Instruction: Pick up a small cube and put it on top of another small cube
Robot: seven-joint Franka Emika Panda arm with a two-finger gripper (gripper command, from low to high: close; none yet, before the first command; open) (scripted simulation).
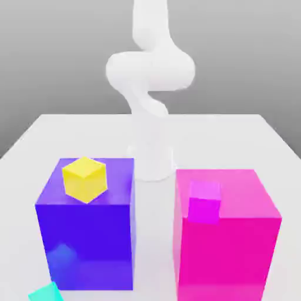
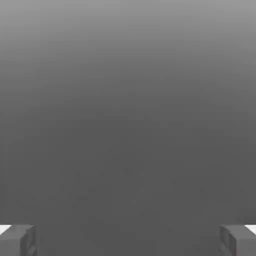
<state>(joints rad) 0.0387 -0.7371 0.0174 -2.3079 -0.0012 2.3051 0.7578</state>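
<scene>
Right now the claw (image 2: 128,241) stands wide open, its two fingers (image 2: 19,241) well apart, with nothing gripped between them. Beyond the claw there is plain grey, lighter at the far edge of the hand view and darker across the middle. The white arm (image 1: 150,70) rises from its base (image 1: 151,161) at the back of the pale tabletop (image 1: 217,141) and runs out past the upper edge of the exterior view. All the small cubes are clear of the claw, though the direction from it to each one cannot be told. Which of them is the one to be lifted cannot be settled from the colours. Away from the claw, a small yellow cube (image 1: 86,180) is seen against the top of a big blue-purple block (image 1: 88,235), turned so that one corner faces the camera. Also away from the claw, a small magenta cube (image 1: 204,202) overlaps the front top edge of a big pink block (image 1: 229,253); whether it overhangs that edge or sits just in front cannot be told. Likewise apart from the claw, a small cyan cube (image 1: 47,293) is partly cut off at the lower edge on the exterior view's left, near the blue-purple block, whose front face carries a faint bluish patch.
</scene>
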